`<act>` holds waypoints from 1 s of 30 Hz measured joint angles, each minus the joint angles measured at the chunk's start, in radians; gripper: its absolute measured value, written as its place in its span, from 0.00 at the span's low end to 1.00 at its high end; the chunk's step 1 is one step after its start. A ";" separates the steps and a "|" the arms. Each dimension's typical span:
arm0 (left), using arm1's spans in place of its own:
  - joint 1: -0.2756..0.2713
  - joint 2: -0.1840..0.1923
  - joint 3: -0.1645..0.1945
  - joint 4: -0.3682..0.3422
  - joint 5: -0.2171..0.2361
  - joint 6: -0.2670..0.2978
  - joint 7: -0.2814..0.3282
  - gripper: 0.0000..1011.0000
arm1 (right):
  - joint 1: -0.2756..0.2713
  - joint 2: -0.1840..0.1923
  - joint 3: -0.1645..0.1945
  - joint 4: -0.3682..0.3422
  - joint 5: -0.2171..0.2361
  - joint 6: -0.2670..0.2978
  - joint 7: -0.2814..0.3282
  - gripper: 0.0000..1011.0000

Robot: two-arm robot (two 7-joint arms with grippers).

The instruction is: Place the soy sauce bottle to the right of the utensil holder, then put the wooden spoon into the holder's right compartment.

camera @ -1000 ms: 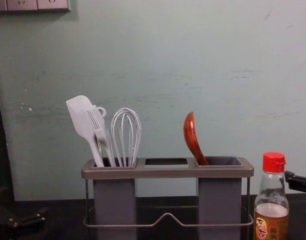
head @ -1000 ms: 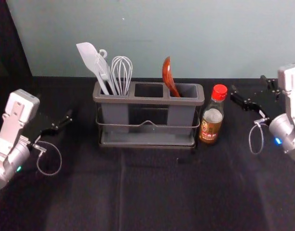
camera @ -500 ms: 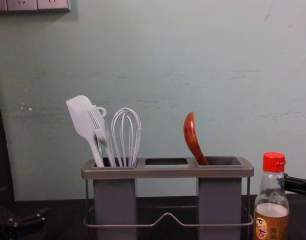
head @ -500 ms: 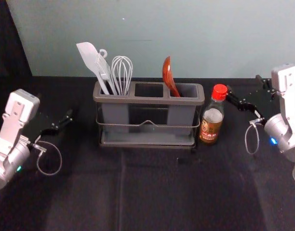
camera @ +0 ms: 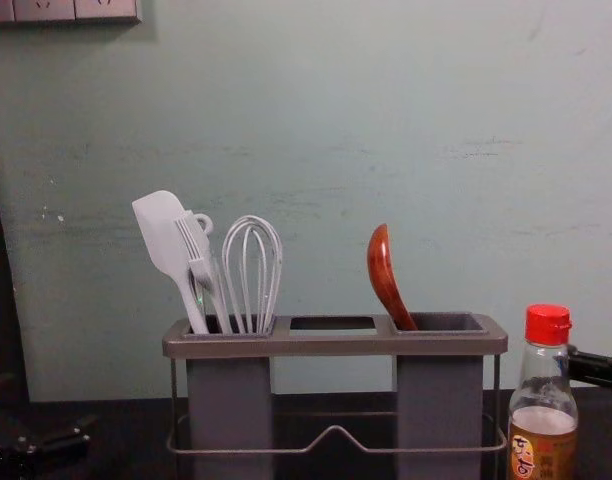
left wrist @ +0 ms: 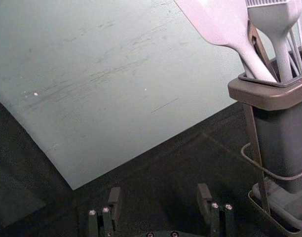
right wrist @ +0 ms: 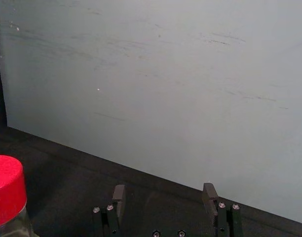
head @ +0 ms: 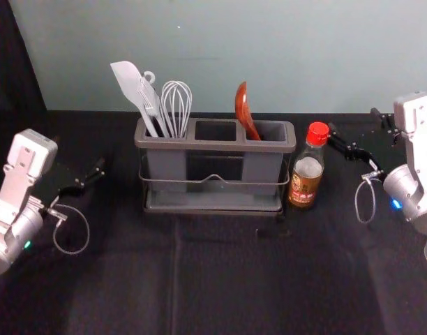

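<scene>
Soy sauce bottle [head: 305, 183], just the one, right? Where's it sitting?

Yep, one, red cap, upright on the tabletop [head: 234, 279], just beside the right end of the utensil holder [head: 213, 146]. Can't tell if they touch.

And the wooden spoon [head: 243, 108]?

One of those too, leaning up out of the right compartment [head: 271, 131]. There are three compartments in a row, and the left one [camera: 228, 400] has one spatula [head: 128, 75], one brush [camera: 196, 245] and one whisk [head: 176, 105] that I can make out.

What about the grippers?

Two. The right gripper [head: 352, 123] is near the bottle, on its outer side. The right wrist view has its two fingers [right wrist: 210, 197] spread wide, with the bottle off to the side of them.

Left one?

The left gripper [head: 79, 152] is parked well apart from the holder's left end, both fingers [left wrist: 114, 200] spread as well.
</scene>
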 joint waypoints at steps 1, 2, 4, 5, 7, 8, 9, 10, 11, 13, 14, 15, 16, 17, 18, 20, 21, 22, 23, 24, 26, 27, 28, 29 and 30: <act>0.000 0.000 0.000 0.000 0.000 0.000 0.000 0.99 | 0.000 0.000 0.000 0.000 0.000 0.000 0.000 0.99; 0.000 0.000 0.000 0.000 0.000 0.000 0.000 0.99 | 0.000 0.000 0.000 0.000 0.000 0.000 0.000 0.99; 0.000 0.000 0.000 0.000 0.000 0.000 0.000 0.99 | 0.000 0.000 0.000 0.000 0.000 0.000 0.000 0.99; 0.000 0.000 0.000 0.000 0.000 0.000 0.000 0.99 | 0.000 0.000 0.000 0.000 0.001 0.000 0.000 0.99; 0.000 0.000 0.000 0.000 0.000 0.000 0.000 0.99 | 0.000 0.001 0.001 -0.001 0.001 0.000 0.000 0.99; 0.000 0.000 0.000 0.000 0.000 0.000 0.000 0.99 | 0.000 0.001 0.001 -0.001 0.001 0.000 0.000 0.99; 0.000 0.000 0.000 0.000 0.000 0.000 0.000 0.99 | 0.000 0.001 0.001 -0.001 0.001 0.000 0.000 0.99; 0.000 0.000 0.000 0.000 0.000 0.000 0.000 0.99 | 0.000 0.001 0.001 -0.001 0.001 0.000 0.000 0.99; 0.000 0.000 0.000 0.000 0.000 0.000 0.000 0.99 | 0.000 0.001 0.001 -0.001 0.001 0.000 0.000 0.99; 0.000 0.000 0.000 0.000 0.000 0.000 0.000 0.99 | 0.000 0.001 0.001 -0.001 0.001 0.000 0.000 0.99; 0.000 0.000 0.000 0.000 0.000 0.000 0.000 0.99 | 0.000 0.001 0.001 -0.001 0.001 0.000 0.000 0.99; 0.000 0.000 0.000 0.000 0.000 0.000 0.000 0.99 | 0.000 0.001 0.001 -0.001 0.001 0.000 0.000 0.99; 0.000 0.000 0.000 0.000 0.000 0.000 0.000 0.99 | 0.000 0.001 0.001 -0.001 0.002 0.000 0.000 0.99; 0.000 0.000 0.000 0.000 0.000 0.000 0.000 0.99 | 0.000 0.001 0.001 -0.001 0.002 0.000 0.000 0.99; 0.000 0.000 0.000 0.000 0.000 0.000 0.000 0.99 | 0.000 0.001 0.001 -0.001 0.002 0.000 0.000 0.99; 0.000 0.000 0.000 0.000 0.000 0.000 0.000 0.99 | 0.000 0.001 0.001 -0.001 0.002 0.000 0.000 0.99; 0.000 0.000 0.000 0.000 0.000 0.000 0.000 0.99 | 0.000 0.001 0.001 -0.001 0.002 0.000 0.000 0.99; 0.000 0.000 0.000 0.000 0.000 0.000 0.000 0.99 | 0.000 0.001 0.001 -0.001 0.002 0.000 0.000 0.99; 0.000 0.000 0.000 0.000 0.000 0.000 0.000 0.99 | 0.000 0.001 0.001 -0.001 0.002 0.000 0.000 0.99; 0.000 0.000 0.000 0.000 0.000 0.000 0.000 0.99 | 0.000 0.001 0.001 -0.001 0.002 0.000 0.000 0.99; 0.000 0.000 0.000 0.000 0.000 0.000 0.000 0.99 | 0.000 0.001 0.001 -0.001 0.002 0.000 0.000 0.99; 0.000 0.000 0.000 0.000 0.000 0.000 0.000 0.99 | 0.000 0.001 0.001 -0.001 0.002 0.000 0.000 0.99; 0.000 0.000 0.000 0.000 0.000 0.000 0.000 0.99 | 0.000 0.001 0.001 -0.001 0.002 0.000 0.000 0.99; 0.000 0.000 0.000 0.000 0.000 0.000 0.000 0.99 | 0.000 0.001 0.001 -0.001 0.002 0.000 0.000 0.99; 0.000 0.000 0.000 0.000 0.000 0.000 0.000 0.99 | 0.000 0.001 0.001 -0.001 0.002 0.000 0.000 0.99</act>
